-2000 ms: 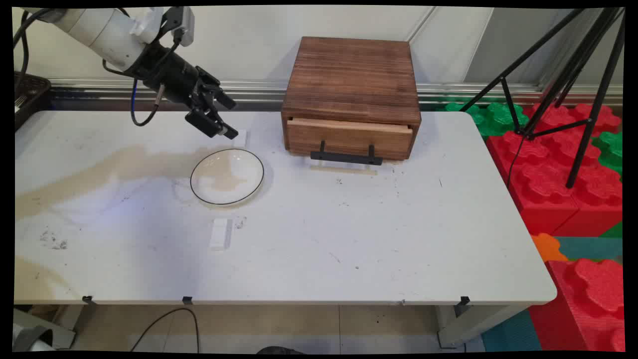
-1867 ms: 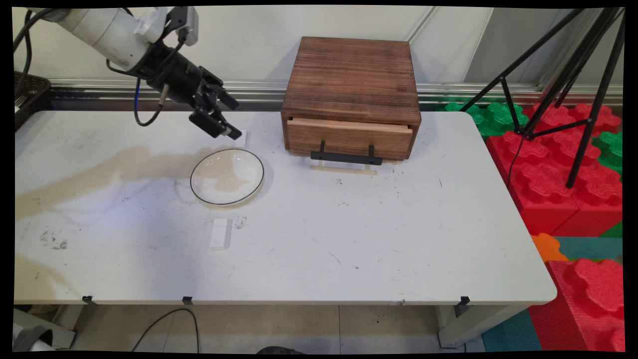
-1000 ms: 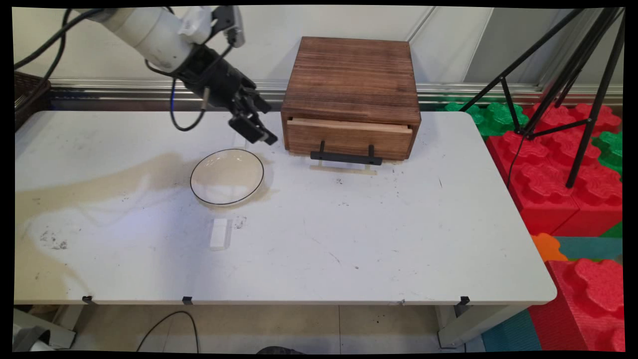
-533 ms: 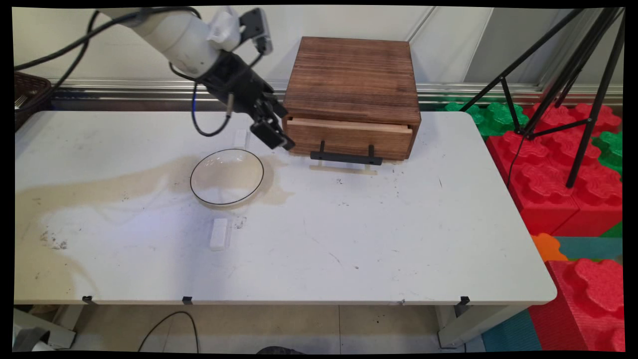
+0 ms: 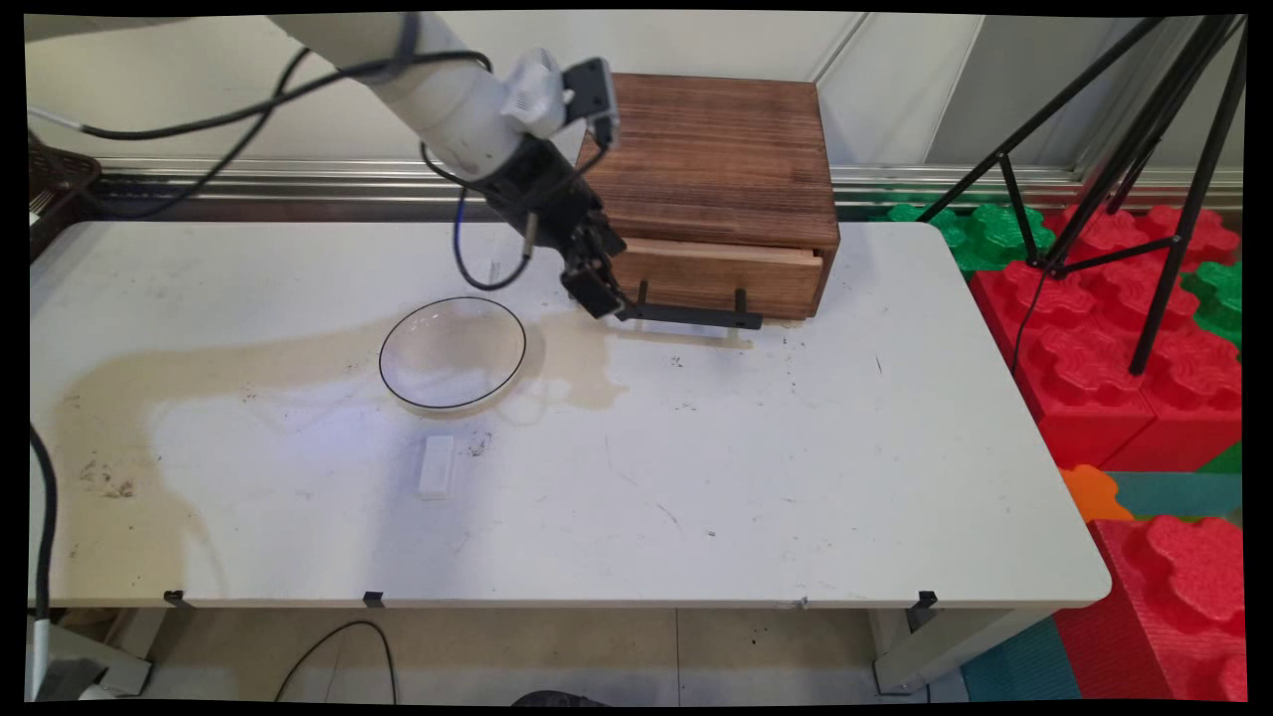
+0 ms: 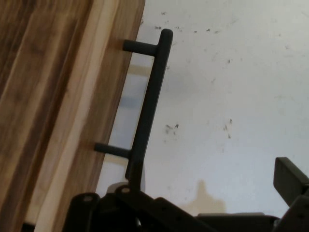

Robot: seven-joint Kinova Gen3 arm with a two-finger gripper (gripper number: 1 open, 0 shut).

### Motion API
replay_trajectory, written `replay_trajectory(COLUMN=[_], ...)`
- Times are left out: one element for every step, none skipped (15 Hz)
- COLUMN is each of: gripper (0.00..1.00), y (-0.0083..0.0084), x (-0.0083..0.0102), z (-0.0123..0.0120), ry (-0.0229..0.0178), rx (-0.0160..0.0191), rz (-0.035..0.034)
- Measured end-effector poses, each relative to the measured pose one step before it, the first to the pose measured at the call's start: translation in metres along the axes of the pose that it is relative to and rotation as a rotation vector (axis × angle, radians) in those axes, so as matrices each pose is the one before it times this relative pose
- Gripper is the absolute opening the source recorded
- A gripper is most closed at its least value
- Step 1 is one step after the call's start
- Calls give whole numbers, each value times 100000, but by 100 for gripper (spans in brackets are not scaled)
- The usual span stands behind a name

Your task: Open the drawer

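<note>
Gripper: the black two-finger gripper (image 5: pixel 600 298) is held low at the front of the box, just beside the left end of the drawer handle. No contact with the handle can be made out.
Gripper state: the fingers are spread wide and nothing is held between them.
Handle: a black metal bar handle (image 5: pixel 691 315) is carried on two short posts. In the hand view its near end is seen just above the gripper's linkage.
Box: one dark brown wooden box with a single drawer (image 5: pixel 706 169) is set at the far side of the white table (image 5: pixel 796 477). The drawer appears shut or nearly shut.
Plate: one round white plate with a thin black rim (image 5: pixel 453 351) is seen left of the gripper, near it, with nothing on it.
Block: one small white rectangular block (image 5: pixel 437 466) is laid nearer the camera than the plate, apart from it.
Counts: one box, one handle, one plate and one block are plainly seen.
</note>
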Motion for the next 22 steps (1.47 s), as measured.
replay_trajectory(gripper=[100, 100, 100, 100, 100, 100, 100, 100, 100, 100, 100, 100, 100, 100, 100, 100, 100, 100, 100, 100, 100, 100], y=[-76, -39, -26, -3, 23, 15, 17, -8, -26, -47, -53, -64, -64, -44, -78, -53, -91, -61, -117, -74, -139, -162], x=[217, 110, 144, 95, 130, 88, 133, 175, 130, 140, 147, 132, 136, 53, 99, 68, 69, 44, 54, 36, 61, 73], z=[770, 484, 747, 487, 697, 453, 671, 850, 596, 594, 673, 667, 583, 355, 547, 352, 515, 325, 486, 311, 440, 496], ry=[-304, -211, -289, -152, -179, -116, -68, 18, 69, 141, 78, 30, 96, 66, 74, 62, 29, 42, 93, 69, 196, 175], rx=[-384, -214, -301, -182, -248, -137, -108, 97, 198, 239, 168, 50, 16, 44, 85, 70, 172, 138, 368, 246, 485, 431], rz=[643, 334, 295, 175, 272, 171, 268, 323, 257, 236, 278, 273, 424, 255, 457, 303, 371, 216, 232, 117, 238, 229])
